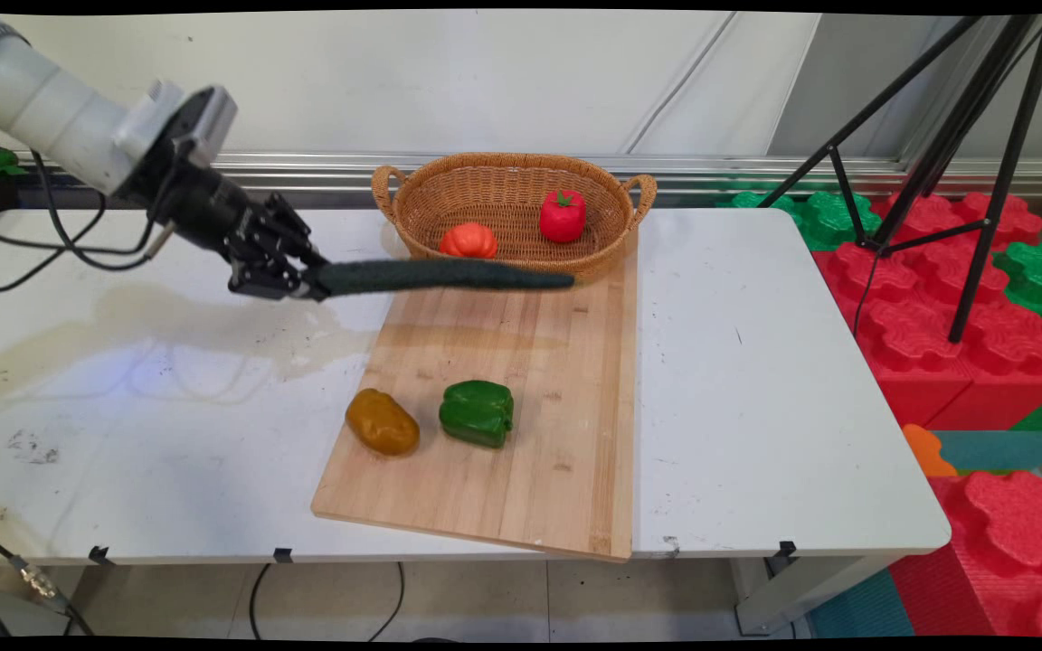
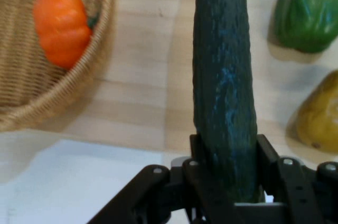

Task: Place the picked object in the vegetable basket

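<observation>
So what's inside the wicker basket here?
In the wicker basket lie an orange pumpkin and a red pepper, apart from each other. The cucumber held in the gripper crosses in front of the basket's near wall, hiding part of that wall.

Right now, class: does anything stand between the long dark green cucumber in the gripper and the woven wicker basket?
Nothing visible stands between them. The black gripper holds the long dark green cucumber level above the wooden cutting board, its far end close to the near rim of the woven wicker basket.
</observation>
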Robot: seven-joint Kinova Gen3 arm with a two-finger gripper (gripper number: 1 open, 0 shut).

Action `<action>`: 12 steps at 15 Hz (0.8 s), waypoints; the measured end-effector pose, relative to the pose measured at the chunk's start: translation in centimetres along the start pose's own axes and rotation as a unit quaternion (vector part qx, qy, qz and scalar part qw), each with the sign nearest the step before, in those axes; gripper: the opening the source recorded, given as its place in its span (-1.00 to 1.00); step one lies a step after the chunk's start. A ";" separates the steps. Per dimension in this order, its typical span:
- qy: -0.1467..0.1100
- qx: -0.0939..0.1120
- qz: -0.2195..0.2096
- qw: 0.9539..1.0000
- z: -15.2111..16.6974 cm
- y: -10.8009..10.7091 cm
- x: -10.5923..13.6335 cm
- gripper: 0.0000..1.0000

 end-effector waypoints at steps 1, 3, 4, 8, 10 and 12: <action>0.005 0.006 0.000 1.000 -0.5 -0.3 0.4 -1.00; 0.011 0.018 0.005 1.000 -1.3 -0.8 1.0 -1.00; 0.013 0.023 0.007 1.000 -1.5 -1.1 1.2 -1.00; 0.020 0.059 0.022 0.998 -2.3 -3.2 2.6 -1.00; 0.019 0.075 0.034 0.996 -1.9 -4.6 3.2 -1.00; 0.016 0.085 0.043 0.995 -1.3 -5.6 3.7 -1.00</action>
